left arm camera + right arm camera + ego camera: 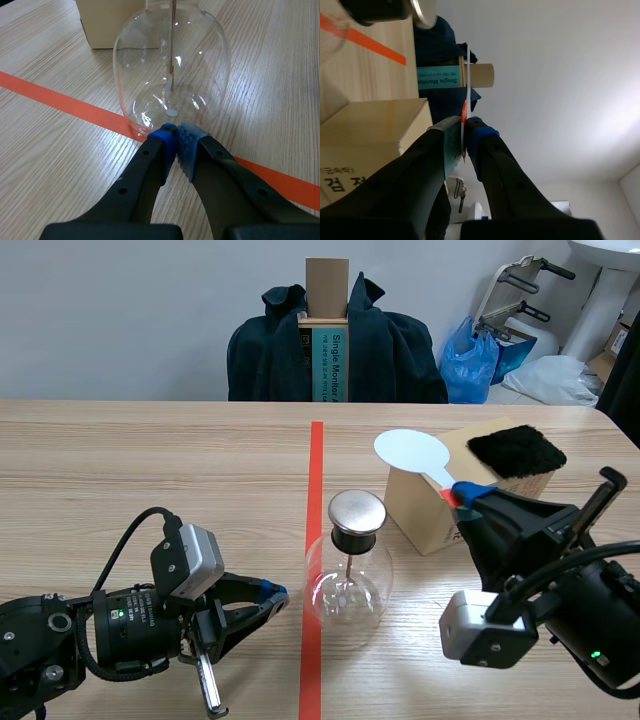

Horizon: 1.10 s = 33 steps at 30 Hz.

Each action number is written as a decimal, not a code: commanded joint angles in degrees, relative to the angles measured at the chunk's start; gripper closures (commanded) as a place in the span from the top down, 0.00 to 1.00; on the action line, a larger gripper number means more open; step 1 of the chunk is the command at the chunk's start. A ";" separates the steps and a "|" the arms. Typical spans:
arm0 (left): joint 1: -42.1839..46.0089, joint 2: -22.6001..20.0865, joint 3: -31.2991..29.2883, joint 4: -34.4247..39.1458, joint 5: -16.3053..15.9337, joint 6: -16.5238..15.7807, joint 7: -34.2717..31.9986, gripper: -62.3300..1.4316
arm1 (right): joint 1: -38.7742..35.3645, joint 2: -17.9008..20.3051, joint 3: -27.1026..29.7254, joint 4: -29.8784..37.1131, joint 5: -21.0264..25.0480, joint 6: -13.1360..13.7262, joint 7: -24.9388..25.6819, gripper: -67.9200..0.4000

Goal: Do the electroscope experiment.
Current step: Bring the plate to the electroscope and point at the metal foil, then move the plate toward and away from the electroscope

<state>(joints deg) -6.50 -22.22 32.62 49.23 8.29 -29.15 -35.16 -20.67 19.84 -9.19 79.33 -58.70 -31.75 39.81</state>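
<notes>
Flask [347, 585] with metal cap [357, 510] stands just ahead of the left pincer [277, 593], closed and empty, where a nudge might tip it, while the right pincer [466, 496] clamps a white paddle [412, 452] that could knock the cap.

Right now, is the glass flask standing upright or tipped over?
Upright: the flask rests on its base, metal cap on top.

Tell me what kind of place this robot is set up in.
Likely an office or lab room used for bench experiments: a wooden table marked with orange-red tape, a glass electroscope near a white paddle in the right gripper, and a dark jacket and blue bag behind.
</notes>
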 commanded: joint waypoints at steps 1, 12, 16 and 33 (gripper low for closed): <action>-0.33 0.28 0.15 1.29 -0.83 -0.07 -0.85 0.06 | 0.79 0.81 0.92 0.20 0.52 -0.66 0.02 0.02; -0.33 0.31 0.15 1.29 -0.81 -0.07 -0.96 0.06 | 1.33 0.81 0.94 -0.07 -0.96 -1.51 0.72 0.02; -0.33 0.31 0.15 1.29 -0.81 -0.07 -0.96 0.06 | 1.44 0.81 0.94 -0.07 -0.96 -2.47 2.86 0.02; -0.33 0.31 0.15 1.29 -0.81 -0.07 -0.98 0.06 | 1.40 0.81 0.92 -0.07 -1.14 -3.45 14.08 0.02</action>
<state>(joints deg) -6.50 -22.22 32.62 49.23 8.29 -29.15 -35.35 -20.16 19.86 -8.99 78.41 -60.25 -34.72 53.49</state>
